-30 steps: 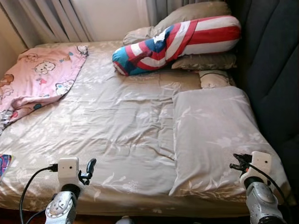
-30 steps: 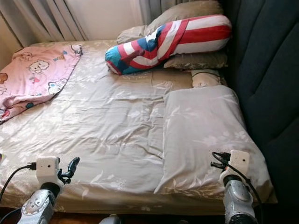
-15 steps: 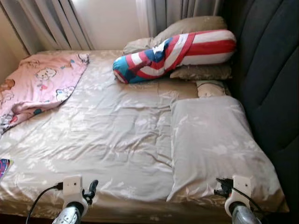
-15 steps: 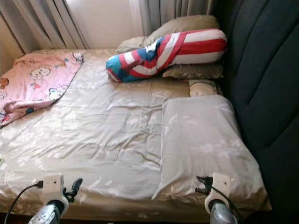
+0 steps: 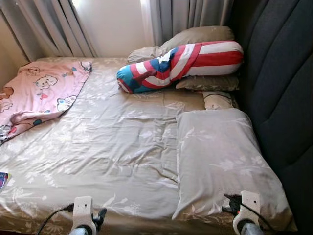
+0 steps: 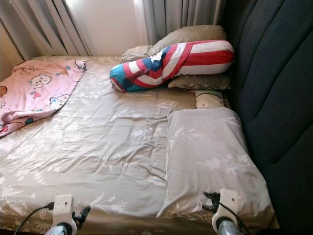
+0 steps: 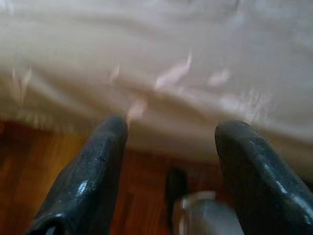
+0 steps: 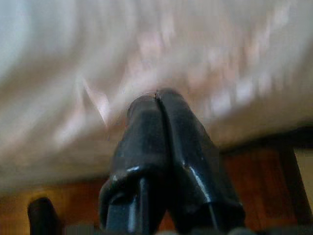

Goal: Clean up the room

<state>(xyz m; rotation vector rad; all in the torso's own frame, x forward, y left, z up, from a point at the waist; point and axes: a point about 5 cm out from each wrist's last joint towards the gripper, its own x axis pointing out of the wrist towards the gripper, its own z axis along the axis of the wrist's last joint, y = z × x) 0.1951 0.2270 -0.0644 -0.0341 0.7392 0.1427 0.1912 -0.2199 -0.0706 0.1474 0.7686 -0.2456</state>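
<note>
At the near edge of the bed (image 5: 122, 147), the left gripper (image 7: 168, 129) sits low on the left with its two black fingers spread wide apart and nothing between them; its wrist view looks over the blurred beige sheet edge above a wooden floor (image 7: 29, 161). On the near right, the right gripper (image 8: 159, 100) has its fingers pressed together, gripping nothing, its tips just short of the bedding's edge. Just beyond it lies a flat beige floral pillow (image 5: 220, 156) on the right side of the bed, beside the dark padded headboard (image 5: 279, 83). The beige floral sheet is rumpled across the middle. A small colourful object (image 5: 2, 179) shows at the near left edge. Farther left, a pink cartoon-print blanket (image 5: 41, 90) drapes over the bed's left side. At the far end, a red, white and blue striped bolster (image 5: 181, 59) rests across stacked beige pillows (image 5: 200, 35), with grey curtains (image 5: 49, 24) behind.
</note>
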